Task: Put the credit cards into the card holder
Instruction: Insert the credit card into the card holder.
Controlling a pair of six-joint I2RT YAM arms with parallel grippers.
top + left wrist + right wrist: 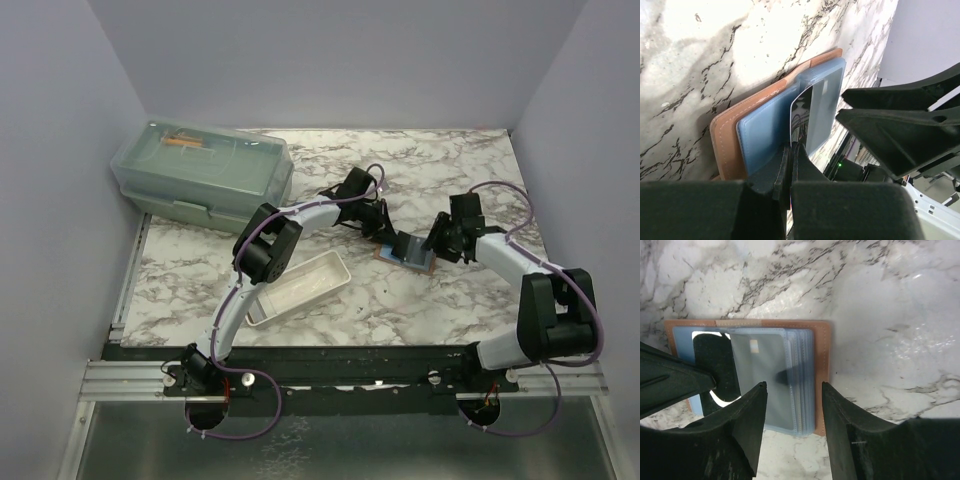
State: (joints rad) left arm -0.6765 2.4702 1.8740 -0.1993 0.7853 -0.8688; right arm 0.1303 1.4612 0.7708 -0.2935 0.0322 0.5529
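The tan-brown card holder (385, 254) lies open on the marble between the two arms, its stitched rim (823, 345) showing around a stack of clear blue-tinted sleeves (765, 130). A black credit card (765, 380) with a small gold chip lies only partway inside the top sleeve. My left gripper (791, 147) is shut on the black credit card (801, 97), which curves up off the stack. My right gripper (793, 387) hovers open over the holder's right end, one finger on each side of the sleeve stack, touching nothing. In the top view the left gripper (380, 228) and right gripper (437, 240) flank the holder.
A long white tray (297, 287) lies left of the holder, by the left arm. A pale green lidded box (205, 175) stands at the back left. Lilac walls close in the table on three sides. The right gripper's black fingers (900, 125) fill the right of the left wrist view.
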